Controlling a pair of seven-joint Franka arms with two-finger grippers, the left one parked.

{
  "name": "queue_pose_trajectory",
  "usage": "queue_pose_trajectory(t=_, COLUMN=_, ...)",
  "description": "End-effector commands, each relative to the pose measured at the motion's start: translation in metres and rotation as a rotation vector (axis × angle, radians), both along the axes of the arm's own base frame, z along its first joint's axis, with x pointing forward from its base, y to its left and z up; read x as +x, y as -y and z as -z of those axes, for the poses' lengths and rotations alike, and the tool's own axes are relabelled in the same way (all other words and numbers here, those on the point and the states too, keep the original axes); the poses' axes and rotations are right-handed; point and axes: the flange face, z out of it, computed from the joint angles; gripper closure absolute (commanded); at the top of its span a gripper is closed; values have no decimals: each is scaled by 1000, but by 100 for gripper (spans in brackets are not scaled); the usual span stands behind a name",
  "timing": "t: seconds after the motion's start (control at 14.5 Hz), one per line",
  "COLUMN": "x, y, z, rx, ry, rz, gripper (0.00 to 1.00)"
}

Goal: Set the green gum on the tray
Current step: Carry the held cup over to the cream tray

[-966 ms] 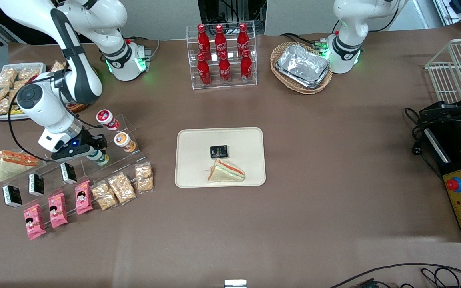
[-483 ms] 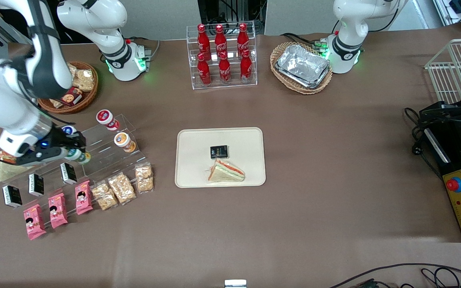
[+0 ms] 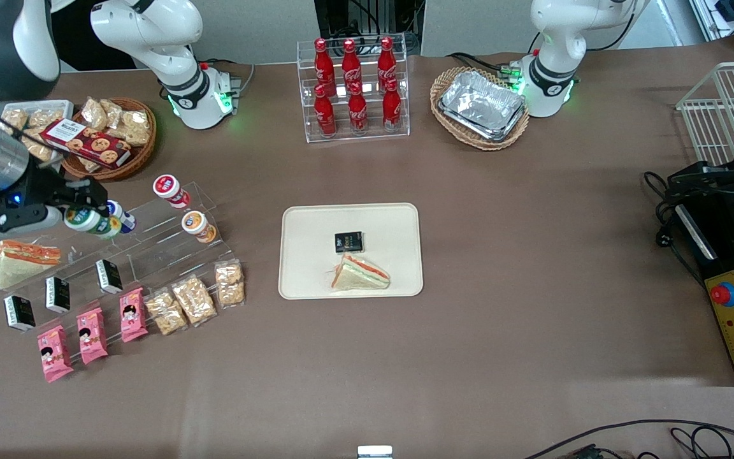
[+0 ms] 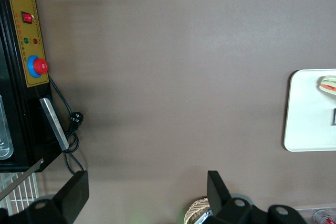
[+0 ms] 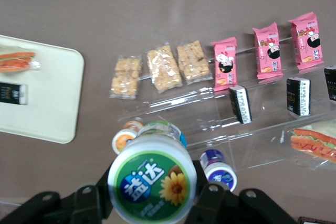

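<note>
My right gripper (image 3: 83,215) is shut on the green gum (image 3: 89,221), a small bottle with a green-ringed white lid. It holds the bottle in the air above the clear stepped display stand (image 3: 150,245), toward the working arm's end of the table. In the right wrist view the green gum (image 5: 152,183) fills the space between the black fingers (image 5: 212,198) of the gripper (image 5: 152,195). The cream tray (image 3: 303,220) lies mid-table with a black packet (image 3: 348,241) and a sandwich (image 3: 359,273) on it. The tray (image 5: 52,98) also shows in the right wrist view.
On the stand sit a blue-lidded bottle (image 3: 121,215), an orange-lidded bottle (image 3: 197,225), a red-lidded bottle (image 3: 168,189), black boxes (image 3: 109,276), pink packets (image 3: 132,314) and cracker packs (image 3: 194,299). A wrapped sandwich (image 3: 20,260) and a snack basket (image 3: 109,137) are nearby. A cola rack (image 3: 354,89) stands farther back.
My gripper has lifted the green gum off the stand and carried it up and toward the working arm's end. The arm has swung away, uncovering the snack basket.
</note>
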Motion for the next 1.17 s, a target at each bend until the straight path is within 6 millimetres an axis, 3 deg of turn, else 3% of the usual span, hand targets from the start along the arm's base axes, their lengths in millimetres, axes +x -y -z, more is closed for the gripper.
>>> queue_pose_trajectory(t=0.0, x=-9, y=-71, z=-43, rx=9, ry=-1, rz=45, gripper=86)
queue_pose_trajectory(t=0.34, x=-36, y=-177, z=-44, rx=10, ry=-10, rz=218, gripper=86)
queue_pose_trajectory(t=0.48, x=-40, y=-204, z=-38, rx=20, ry=-14, rz=318, gripper=85)
queue_pose_trajectory(t=0.69, x=-34, y=-224, z=-3, rx=95, ry=-68, rz=376, gripper=85)
queue_pose_trajectory(t=0.83, x=-42, y=-245, z=28, rx=93, ry=-64, rz=415, gripper=85)
queue_pose_trajectory(t=1.1, x=-67, y=-278, z=113, rx=74, ry=-66, rz=432, gripper=85)
